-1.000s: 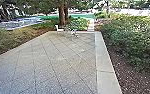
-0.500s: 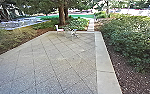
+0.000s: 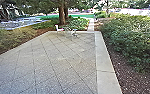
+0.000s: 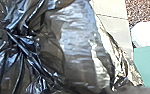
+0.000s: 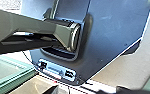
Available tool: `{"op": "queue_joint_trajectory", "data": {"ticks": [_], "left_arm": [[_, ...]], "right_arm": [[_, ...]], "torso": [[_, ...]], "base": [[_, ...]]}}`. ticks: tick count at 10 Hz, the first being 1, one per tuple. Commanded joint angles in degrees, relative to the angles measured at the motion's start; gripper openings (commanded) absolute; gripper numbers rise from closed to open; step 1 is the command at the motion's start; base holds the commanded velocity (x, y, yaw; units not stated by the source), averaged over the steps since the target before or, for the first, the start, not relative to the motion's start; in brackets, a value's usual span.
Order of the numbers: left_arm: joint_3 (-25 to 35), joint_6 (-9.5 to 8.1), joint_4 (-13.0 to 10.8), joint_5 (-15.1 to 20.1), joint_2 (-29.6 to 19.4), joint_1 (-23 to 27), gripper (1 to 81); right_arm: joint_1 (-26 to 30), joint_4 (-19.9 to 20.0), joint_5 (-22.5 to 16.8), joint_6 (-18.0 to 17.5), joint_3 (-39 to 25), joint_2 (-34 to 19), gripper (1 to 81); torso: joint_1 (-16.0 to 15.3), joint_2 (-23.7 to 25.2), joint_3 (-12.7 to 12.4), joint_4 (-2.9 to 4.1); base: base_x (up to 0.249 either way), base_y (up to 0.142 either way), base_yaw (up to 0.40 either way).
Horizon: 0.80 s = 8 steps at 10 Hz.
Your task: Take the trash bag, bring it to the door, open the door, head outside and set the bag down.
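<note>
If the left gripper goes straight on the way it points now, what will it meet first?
Most likely the trash bag: its crumpled black plastic shows large in the left wrist view. How near it is, or whether it is touched, I cannot tell.

Bright daylight, soft shade, blown-out highlights

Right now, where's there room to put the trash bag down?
The trash bag could probably go on the bare paving, between the plants on the left and the pale strip. It's crowded around the far white chair and in the right-hand bushes.
</note>
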<state>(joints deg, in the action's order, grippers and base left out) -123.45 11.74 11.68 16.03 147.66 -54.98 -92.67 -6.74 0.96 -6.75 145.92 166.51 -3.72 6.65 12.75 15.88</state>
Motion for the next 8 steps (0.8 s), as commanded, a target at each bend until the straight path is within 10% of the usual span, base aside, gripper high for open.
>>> {"op": "queue_joint_trajectory", "data": {"ticks": [1,8], "left_arm": [[0.0,0.04,2.3,5.8,-3.2,9.1,1.0],[0.0,0.04,4.0,7.3,-3.6,11.3,1.0]], "right_arm": [[-0.9,0.0,-3.9,-0.1,-0.5,0.3,81.1],[-2.5,-0.8,-3.0,0.0,2.4,4.6,81.1]], "torso": [[0.0,0.0,0.0,0.00],[0.0,0.0,0.0,0.00]], "base": [[0.000,0.000,0.000],[0.000,0.000,0.000]]}}
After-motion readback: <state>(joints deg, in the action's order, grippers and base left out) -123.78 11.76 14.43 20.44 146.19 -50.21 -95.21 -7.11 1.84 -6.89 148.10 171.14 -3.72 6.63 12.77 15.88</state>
